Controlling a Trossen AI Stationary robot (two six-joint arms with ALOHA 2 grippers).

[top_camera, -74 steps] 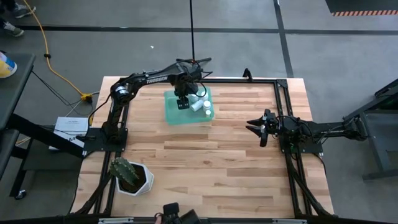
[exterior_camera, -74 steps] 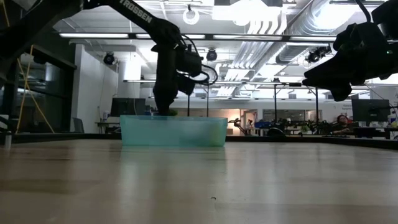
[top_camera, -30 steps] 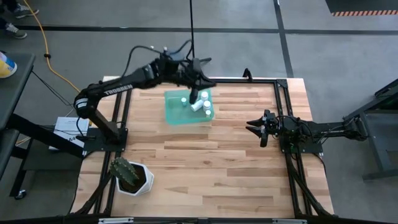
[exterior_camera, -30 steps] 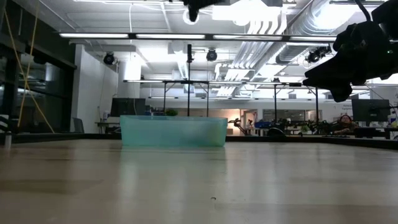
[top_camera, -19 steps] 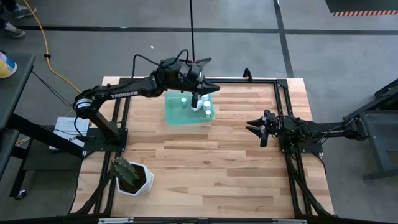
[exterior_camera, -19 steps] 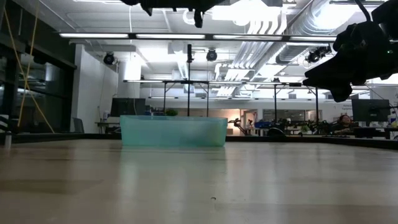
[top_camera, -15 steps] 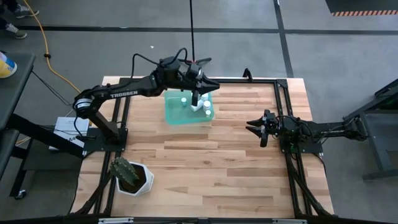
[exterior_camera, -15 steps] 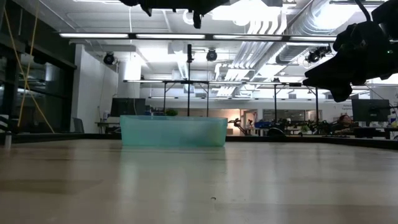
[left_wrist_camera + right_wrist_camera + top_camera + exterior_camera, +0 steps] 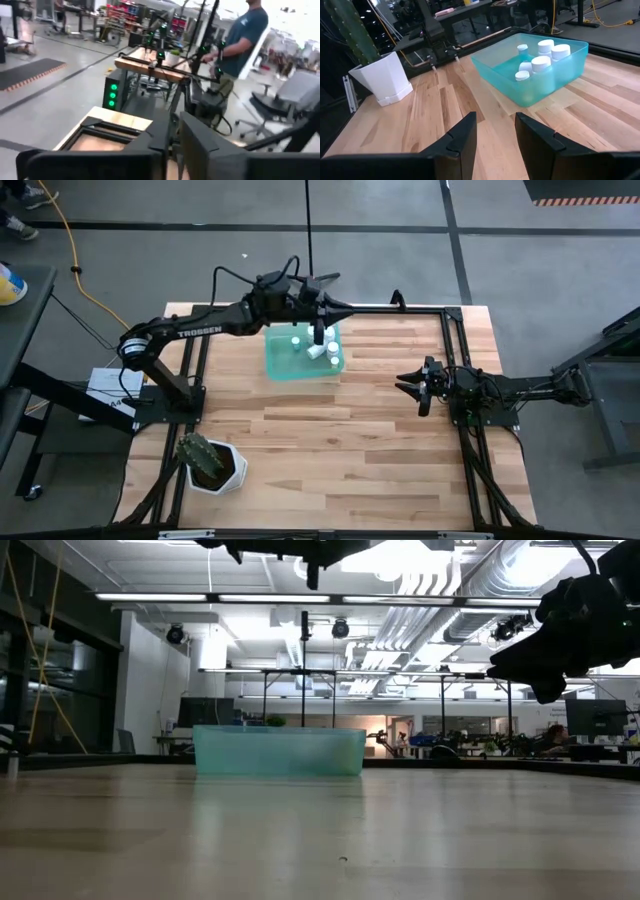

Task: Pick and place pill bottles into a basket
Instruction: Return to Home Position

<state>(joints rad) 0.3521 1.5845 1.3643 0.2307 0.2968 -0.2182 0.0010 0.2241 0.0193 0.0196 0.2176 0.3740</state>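
Note:
The teal basket (image 9: 280, 362) stands on the table's far part, left of the middle, also seen low (image 9: 280, 752) and from the right wrist (image 9: 555, 75). Several white-capped pill bottles (image 9: 315, 350) (image 9: 540, 62) stand or lie on its floor. My left gripper (image 9: 343, 308) (image 9: 175, 142) hangs high above the basket's far right part, pointing about level toward the table's right edge. Its fingers are almost together, with nothing between them. My right gripper (image 9: 420, 385) (image 9: 495, 135) waits open over the table's right part, pointing at the basket.
A white pot with a cactus (image 9: 212, 463) (image 9: 390, 75) stands at the near left corner. A black frame (image 9: 400, 308) runs round the table's edges. Bare wood lies between the basket and my right gripper. A person (image 9: 245, 35) stands in the room beyond the table.
My left gripper, down inside the basket a little earlier, now stays high above it. Over the last second the arm has stretched out and sunk a little, and the gripper has shifted slightly toward the table's right edge. The bottles in the basket lie still.

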